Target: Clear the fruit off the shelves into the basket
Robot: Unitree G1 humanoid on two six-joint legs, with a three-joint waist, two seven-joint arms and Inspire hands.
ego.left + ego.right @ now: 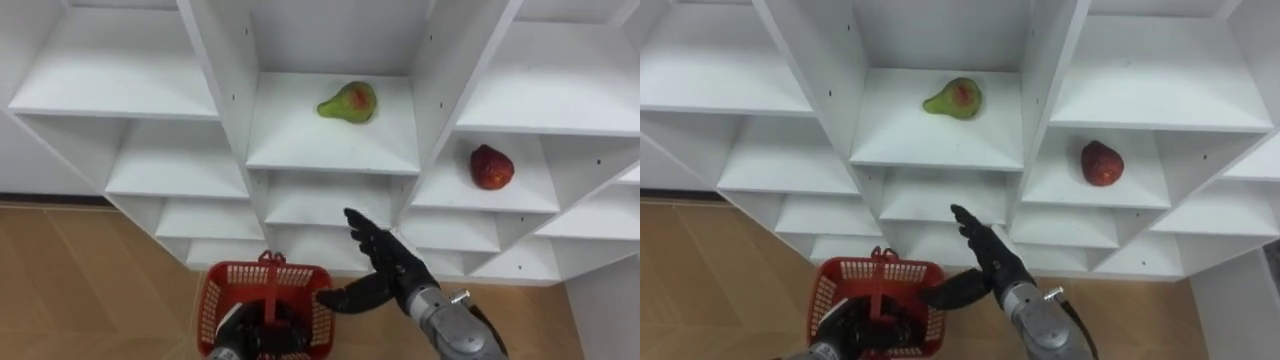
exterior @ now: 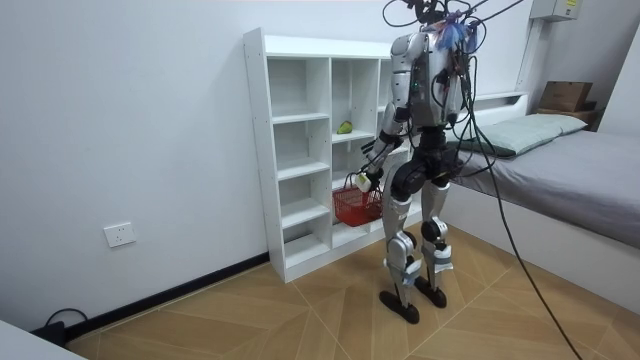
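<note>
Robot is seen standing upright before the white closet (image 2: 300, 150), with a bed (image 2: 570, 165) behind it. A green pear (image 1: 348, 102) with a red patch is noted on a shelf in the middle column. A red fruit (image 1: 491, 167) is noted one shelf lower, in the column to the right. The right hand (image 1: 395, 265) is held below the pear's shelf, fingers (image 1: 358, 225) straight and spread, nothing grasped. The left hand (image 1: 238, 335) is curled round the handle (image 1: 268, 285) of a red basket (image 1: 305, 275), held low before the closet.
</note>
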